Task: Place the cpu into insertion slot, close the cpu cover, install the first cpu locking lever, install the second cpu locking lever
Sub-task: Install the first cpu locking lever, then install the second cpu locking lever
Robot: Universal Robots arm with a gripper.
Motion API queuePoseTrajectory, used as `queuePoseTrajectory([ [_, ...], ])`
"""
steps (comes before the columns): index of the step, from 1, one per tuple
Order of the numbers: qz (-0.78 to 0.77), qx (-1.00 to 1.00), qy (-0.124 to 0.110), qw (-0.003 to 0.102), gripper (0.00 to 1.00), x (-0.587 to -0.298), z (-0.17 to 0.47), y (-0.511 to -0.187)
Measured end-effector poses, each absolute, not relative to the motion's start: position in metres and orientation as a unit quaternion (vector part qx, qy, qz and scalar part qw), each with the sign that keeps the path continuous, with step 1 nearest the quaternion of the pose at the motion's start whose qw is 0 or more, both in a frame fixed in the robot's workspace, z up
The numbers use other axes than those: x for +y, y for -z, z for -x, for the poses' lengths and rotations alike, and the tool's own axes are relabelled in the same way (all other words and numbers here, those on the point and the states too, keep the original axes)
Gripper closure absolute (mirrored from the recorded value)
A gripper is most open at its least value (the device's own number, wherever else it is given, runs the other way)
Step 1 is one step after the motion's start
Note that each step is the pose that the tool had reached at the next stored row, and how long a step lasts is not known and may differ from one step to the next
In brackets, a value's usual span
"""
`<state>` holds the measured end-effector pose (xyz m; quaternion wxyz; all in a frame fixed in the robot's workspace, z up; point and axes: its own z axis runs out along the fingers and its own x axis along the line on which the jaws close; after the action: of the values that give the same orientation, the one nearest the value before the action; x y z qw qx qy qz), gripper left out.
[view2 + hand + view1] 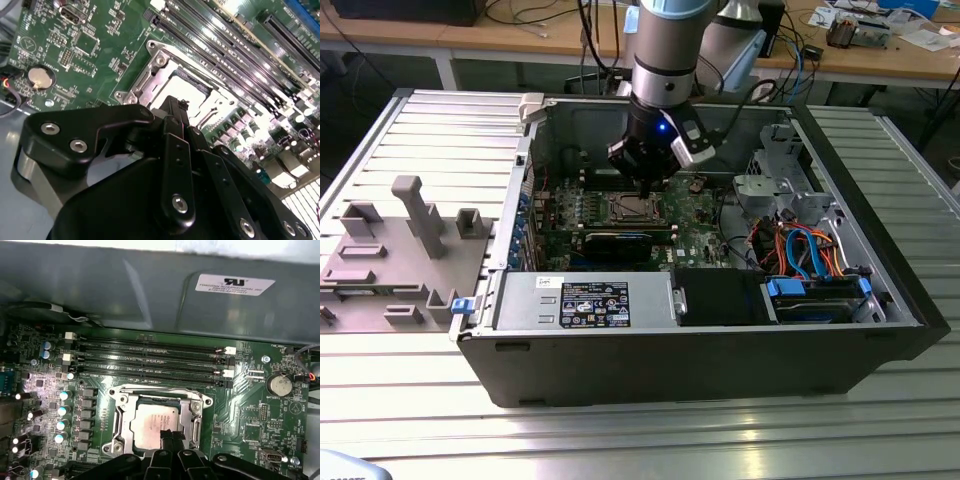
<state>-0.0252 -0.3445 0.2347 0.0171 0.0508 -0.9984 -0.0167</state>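
One open PC case (720,350) sits on the slatted metal desk (410,400), with a grey plastic fixture (390,260) off to the exterior view's left. Inside the case lies the green motherboard (695,215), and the arm's gripper (645,182) hangs straight down over its middle. The cpu (152,422) is already lying flat in the insertion slot (122,415), silver top up, framed by the cpu cover (195,407) around it. In both wrist views the black fingers (169,436) are pinched together with their tips right at the near edge of the chip; can't tell if they actually touch it. Coin battery (279,385) sits further right on the board.
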Motion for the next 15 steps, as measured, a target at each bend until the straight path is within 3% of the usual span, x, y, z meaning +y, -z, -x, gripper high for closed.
queuePoseTrajectory([
  [15,-0.051,-0.998,0.020,0.017,0.89,-0.3507,0.0252,-0.2368],
])
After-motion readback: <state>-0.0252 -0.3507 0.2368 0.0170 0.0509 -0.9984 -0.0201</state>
